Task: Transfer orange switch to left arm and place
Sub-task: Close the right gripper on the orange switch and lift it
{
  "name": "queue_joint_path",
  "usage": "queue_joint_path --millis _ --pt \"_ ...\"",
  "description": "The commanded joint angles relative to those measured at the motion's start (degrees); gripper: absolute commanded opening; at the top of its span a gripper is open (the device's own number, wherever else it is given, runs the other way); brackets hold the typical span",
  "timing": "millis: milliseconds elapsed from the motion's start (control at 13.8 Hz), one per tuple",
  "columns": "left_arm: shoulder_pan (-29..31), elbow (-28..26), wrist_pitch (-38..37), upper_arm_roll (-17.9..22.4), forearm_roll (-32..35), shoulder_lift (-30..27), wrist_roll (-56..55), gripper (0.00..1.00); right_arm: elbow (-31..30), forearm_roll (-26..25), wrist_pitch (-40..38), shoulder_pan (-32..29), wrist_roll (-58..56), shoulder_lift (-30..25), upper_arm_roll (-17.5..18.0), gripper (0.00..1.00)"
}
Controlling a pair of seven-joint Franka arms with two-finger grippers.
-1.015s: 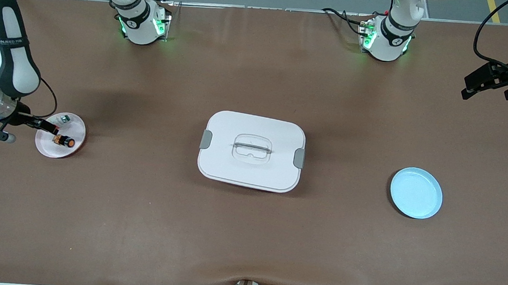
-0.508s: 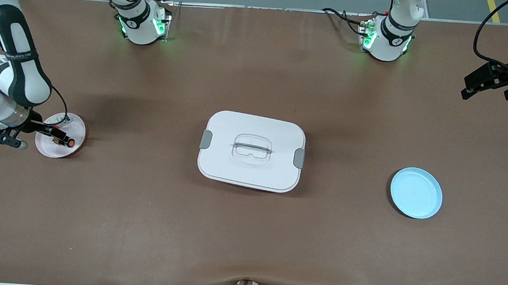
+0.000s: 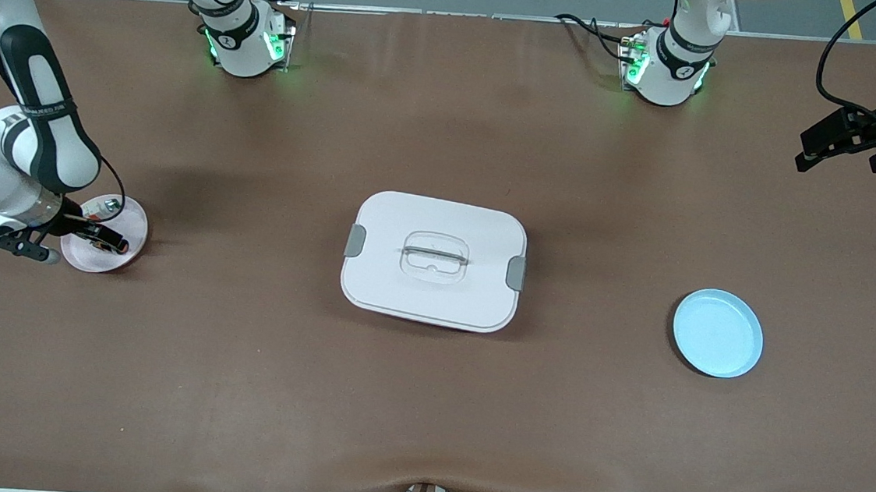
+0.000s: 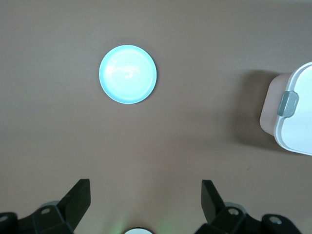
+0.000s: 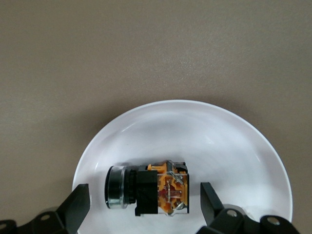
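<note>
Now right gripper (image 3: 112,239), black two-finger, low over pale pink round plate (image 3: 134,231) at frame's left middle; fingers wide apart, holding nothing, straddling small black-bodied orange switch (image 5: 146,190) lying on its side on plate, likely lined up for grasp. Large white lidded box (image 3: 434,260) sits at centre as obstacle. Left gripper (image 3: 837,144) waits upper right, fingers spread, empty, light blue round plate (image 3: 717,333) below it in frame. Versus earlier frame: right gripper moved further over plate, now partly hiding switch in front view.

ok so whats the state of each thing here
orange switch: on its side on the white plate, not gripped
box: lid on
blue plate: empty
right end effector: open, over the switch
left end effector: open, waiting, raised over bare table at its own end
</note>
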Motion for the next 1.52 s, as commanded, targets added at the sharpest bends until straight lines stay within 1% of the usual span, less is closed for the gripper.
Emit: queue_joint_path --millis 0,798,1015,1088,1160,1305,1378,1450 --pt "-0.02 0.69 -0.68 -0.31 1.33 0.15 0.31 1.0 1.18 1.19 0.31 -0.31 -1.35 1.13 0.4 1.0" --pt "-0.02 0.86 -0.68 -0.4 1.33 0.15 0.31 1.0 2.32 1.28 0.31 -0.31 -0.65 2.88 0.4 1.0" --pt "-0.02 0.86 -0.68 -0.4 1.33 0.15 0.39 1.0 2.32 1.46 -0.04 -0.23 -0.65 2.88 0.4 0.24" --pt "0.06 0.86 -0.68 -0.4 1.33 0.15 0.39 1.0 2.41 1.54 -0.04 -0.23 -0.65 2.88 0.4 0.03" --pt "0.07 0.86 -0.68 -0.4 1.33 0.15 0.31 1.0 2.41 1.54 -0.21 -0.14 -0.65 2.88 0.4 0.0" --pt "0.06 0.86 -0.68 -0.4 1.33 0.06 0.31 1.0 2.84 1.54 -0.65 -0.14 -0.73 2.71 0.31 0.0" --pt "-0.02 0.86 -0.68 -0.4 1.33 0.06 0.39 1.0 3.11 1.54 -2.4 -0.14 -0.73 2.36 0.31 0.0" --pt "0.06 0.86 -0.68 -0.4 1.33 0.06 0.39 1.0 4.59 1.54 -5.89 -0.14 -0.65 1.92 0.31 0.0"
